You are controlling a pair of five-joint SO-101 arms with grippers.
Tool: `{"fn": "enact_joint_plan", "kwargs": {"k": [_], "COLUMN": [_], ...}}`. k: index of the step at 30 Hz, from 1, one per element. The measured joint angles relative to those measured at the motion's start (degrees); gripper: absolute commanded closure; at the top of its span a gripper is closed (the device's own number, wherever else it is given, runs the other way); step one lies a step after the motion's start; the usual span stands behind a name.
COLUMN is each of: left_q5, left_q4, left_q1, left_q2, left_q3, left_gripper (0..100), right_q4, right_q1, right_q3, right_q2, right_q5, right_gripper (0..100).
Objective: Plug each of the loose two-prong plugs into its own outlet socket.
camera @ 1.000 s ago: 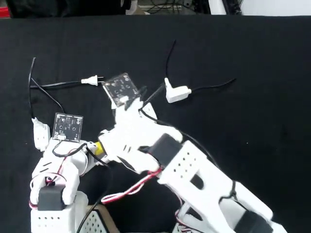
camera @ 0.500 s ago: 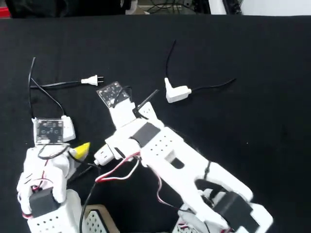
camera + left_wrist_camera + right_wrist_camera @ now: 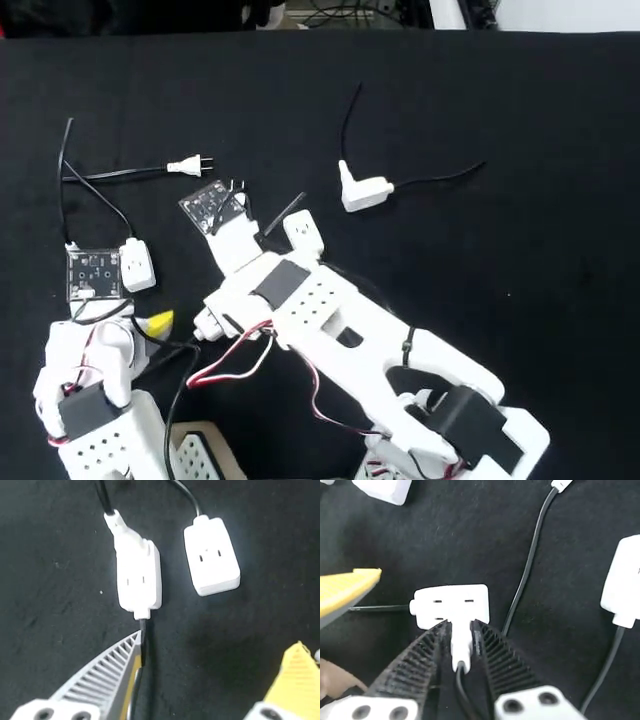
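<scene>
In the right wrist view my right gripper is shut on a small white two-prong plug. The plug sits against the edge of a white outlet socket. In the left wrist view my left gripper is open above two white sockets. One socket has a plug stub and black cable at its end beside my grey finger. The other socket lies free. From above, a loose plug lies at the left back and a white angled plug at the centre.
Black cables loop over the black table at the left. A white socket lies beside the right arm, another beside the left arm. The left gripper's yellow finger is close to the right gripper.
The right arm has come down, uncovering a white socket beside it. The left arm has drawn back to the left, and a socket now lies bare next to it.
</scene>
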Motion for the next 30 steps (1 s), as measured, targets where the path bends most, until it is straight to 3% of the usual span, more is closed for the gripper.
{"fn": "enact_joint_plan", "kwargs": {"k": [12,21,30], "left_q5": [-0.4,-0.4,-0.4], "left_q4": [0.0,0.0,0.0], "left_q1": [0.0,0.0,0.0], "left_q2": [0.0,0.0,0.0], "left_q3": [0.1,0.1,0.1], "left_gripper": [59,59,59], "right_q4": [-6.1,-0.3,-1.6], "right_q1": [0.0,0.0,2.5], "right_q3": [-0.4,-3.7,-3.8], "right_q2": [5.5,6.4,6.9], "right_q5": [4.5,4.5,4.5], "right_gripper": [98.7,98.7,98.7]}}
